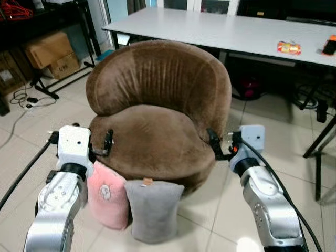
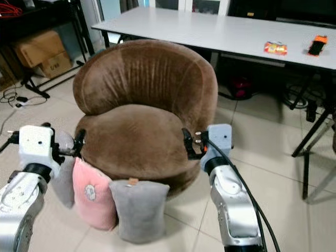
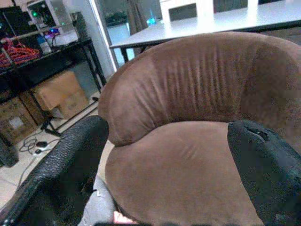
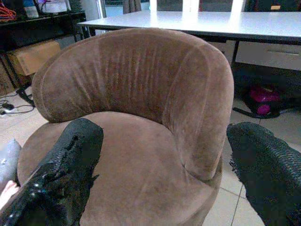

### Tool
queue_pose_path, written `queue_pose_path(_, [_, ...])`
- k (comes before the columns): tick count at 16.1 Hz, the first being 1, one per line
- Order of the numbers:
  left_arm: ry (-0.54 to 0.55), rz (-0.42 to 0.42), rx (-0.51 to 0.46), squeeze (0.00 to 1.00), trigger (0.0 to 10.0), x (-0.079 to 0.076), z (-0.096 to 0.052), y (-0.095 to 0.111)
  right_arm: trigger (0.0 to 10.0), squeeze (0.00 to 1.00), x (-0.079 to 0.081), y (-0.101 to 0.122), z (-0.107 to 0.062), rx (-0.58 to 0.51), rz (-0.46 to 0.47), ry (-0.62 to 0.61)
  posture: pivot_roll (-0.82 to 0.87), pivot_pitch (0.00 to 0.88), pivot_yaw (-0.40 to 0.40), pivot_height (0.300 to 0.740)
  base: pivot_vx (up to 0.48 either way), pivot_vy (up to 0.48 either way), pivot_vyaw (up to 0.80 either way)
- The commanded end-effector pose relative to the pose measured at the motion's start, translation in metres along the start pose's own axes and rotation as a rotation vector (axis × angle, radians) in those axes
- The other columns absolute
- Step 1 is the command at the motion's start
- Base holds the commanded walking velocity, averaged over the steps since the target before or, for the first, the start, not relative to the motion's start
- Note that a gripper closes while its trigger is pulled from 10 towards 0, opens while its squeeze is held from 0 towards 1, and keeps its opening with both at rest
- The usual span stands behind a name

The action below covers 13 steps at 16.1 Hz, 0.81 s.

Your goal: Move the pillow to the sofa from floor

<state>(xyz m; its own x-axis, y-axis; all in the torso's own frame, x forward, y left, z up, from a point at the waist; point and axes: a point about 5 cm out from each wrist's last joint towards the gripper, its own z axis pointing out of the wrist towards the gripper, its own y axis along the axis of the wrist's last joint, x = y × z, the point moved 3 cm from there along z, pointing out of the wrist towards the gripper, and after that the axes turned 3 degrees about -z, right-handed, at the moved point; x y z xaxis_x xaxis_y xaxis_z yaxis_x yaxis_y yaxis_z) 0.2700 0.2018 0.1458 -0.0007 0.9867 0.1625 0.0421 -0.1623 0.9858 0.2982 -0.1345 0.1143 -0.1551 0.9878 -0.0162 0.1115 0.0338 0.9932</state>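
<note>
A round brown sofa chair [image 1: 157, 113] stands on the tiled floor [image 1: 47, 126], with a long white table [image 1: 226, 31] behind it at twelve o'clock. Both arms are raised forward, bent at the elbow, one to each side of the seat.

The left gripper [image 1: 107, 143] is held at the seat's nine o'clock edge, its black fingers pointing inward at the cushion. In the left wrist view its fingers [image 3: 70, 165] stand wide apart with nothing between them but the sight of the seat and backrest. The right gripper [image 1: 214, 144] sits at the seat's three o'clock edge, its fingers aimed at the chair's side. In the right wrist view its fingers [image 4: 61, 169] are likewise spread wide and empty.

Three pillows lean upright against the front of the chair base, on the floor, at about six to seven o'clock from the seat. The grey pillow [image 1: 152, 210] with a small tan tag stands nearest the middle. The pink pillow [image 1: 106, 194], with a pale round emblem, is just beside it towards the left arm, touching it. In the right eye view a second grey pillow [image 2: 64, 173] shows behind the pink one, partly hidden by the left wrist.

On the table at one o'clock lie a small red-and-yellow packet [image 1: 289, 48] and an orange-and-black object [image 1: 329, 45]. Cardboard boxes [image 1: 50, 52] sit under a black rack at ten o'clock.
</note>
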Motion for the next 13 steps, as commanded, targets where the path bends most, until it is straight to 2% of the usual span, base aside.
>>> queue_pose_path(1, [0.010, 0.011, -0.018, 0.00, 10.0, 0.0044, 0.0008, 0.0040, 10.0, 0.00, 0.0059, 0.0035, 0.0007, -0.020, 0.001, 0.018, -0.11, 0.000, 0.050, 0.740, 0.000, 0.000, 0.00])
queue_pose_path(2, [0.008, 0.013, -0.016, 0.00, 10.0, 0.0042, 0.0005, 0.0032, 10.0, 0.00, 0.0051, 0.0030, 0.0007, -0.018, 0.009, 0.013, -0.11, 0.000, 0.050, 0.740, 0.244, 0.000, 0.00])
queue_pose_path(5, [0.005, 0.014, -0.011, 0.00, 10.0, 0.0044, -0.0003, 0.0010, 10.0, 0.00, 0.0028, 0.0014, 0.0019, -0.006, 0.017, 0.001, -0.11, 0.000, 0.049, 0.740, 0.271, 0.000, -0.80])
queue_pose_path(9, [0.006, 0.002, -0.012, 0.00, 10.0, 0.0073, 0.0001, -0.0005, 10.0, 0.00, 0.0015, 0.0044, 0.0027, -0.016, -0.005, -0.006, -0.13, 0.000, 0.056, 0.740, 0.308, 0.000, 0.00])
queue_pose_path(11, [0.002, -0.001, -0.013, 0.00, 10.0, 0.0057, 0.0007, -0.0002, 10.0, 0.00, 0.0029, 0.0054, 0.0022, -0.019, -0.046, 0.017, -0.13, 0.000, 0.054, 0.740, 0.317, 0.000, 0.00])
queue_pose_path(13, [-0.007, 0.003, -0.015, 0.00, 10.0, 0.0035, 0.0003, 0.0000, 10.0, 0.00, 0.0073, 0.0054, 0.0043, -0.015, -0.055, 0.050, -0.12, 0.000, 0.049, 0.740, 0.321, 0.000, 0.80])
